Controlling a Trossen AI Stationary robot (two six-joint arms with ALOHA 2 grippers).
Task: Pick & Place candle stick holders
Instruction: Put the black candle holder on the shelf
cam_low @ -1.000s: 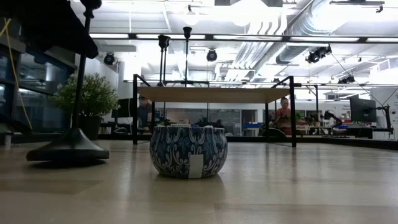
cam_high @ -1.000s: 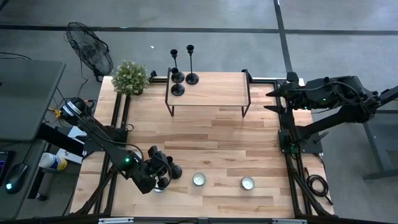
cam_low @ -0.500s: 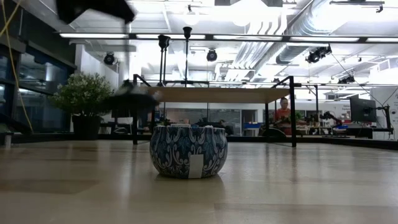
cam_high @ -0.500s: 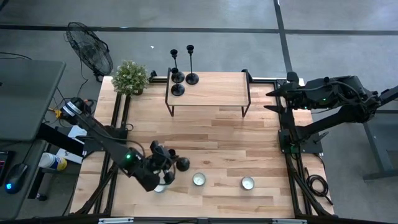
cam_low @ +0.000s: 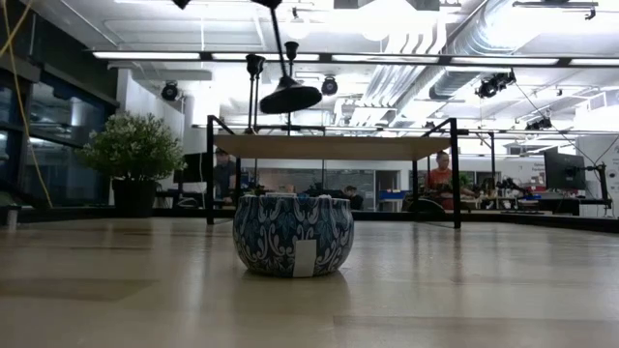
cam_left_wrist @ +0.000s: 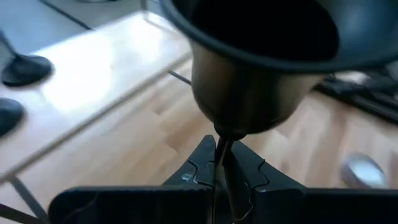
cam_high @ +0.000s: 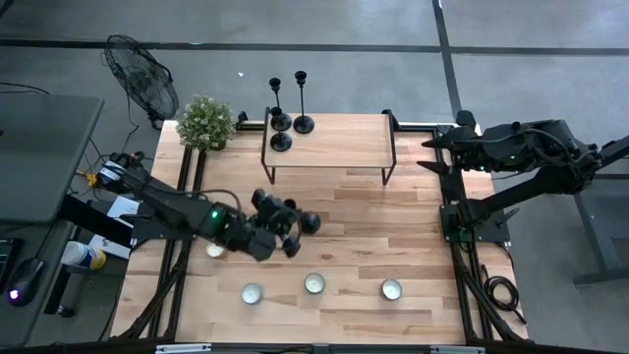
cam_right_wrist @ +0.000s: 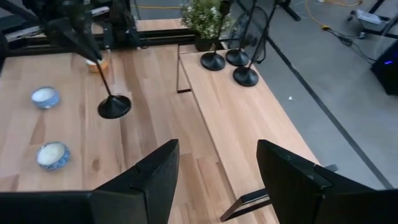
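A pale wood counter (cam_high: 334,211), with grey floor all around. Bright ceiling lights and pipes in the room behind, seen from low down, and a person in red far back. At the far edge, a small raised shelf (cam_high: 329,143) on thin black legs. On its left end, three black candle stick holders (cam_high: 285,123), standing up, close together. Just beside the shelf, at the corner, a green potted plant (cam_high: 205,122). Off the counter, past the plant, a black fan (cam_high: 138,74) on the floor.

Near the front edge, three little candle bowls (cam_high: 314,283) in a row, well apart. One more by the left edge.

Over the middle of the counter, the left claw (cam_high: 278,218), shut tight on the thin stem of a fourth candle stick holder (cam_low: 288,95). Lifted in the air, tilted, touching nothing below. Lots of bare wood under it and on the right half.

At the right edge, away from everything, the right claw (cam_right_wrist: 214,171), fingers half open, holding nothing.
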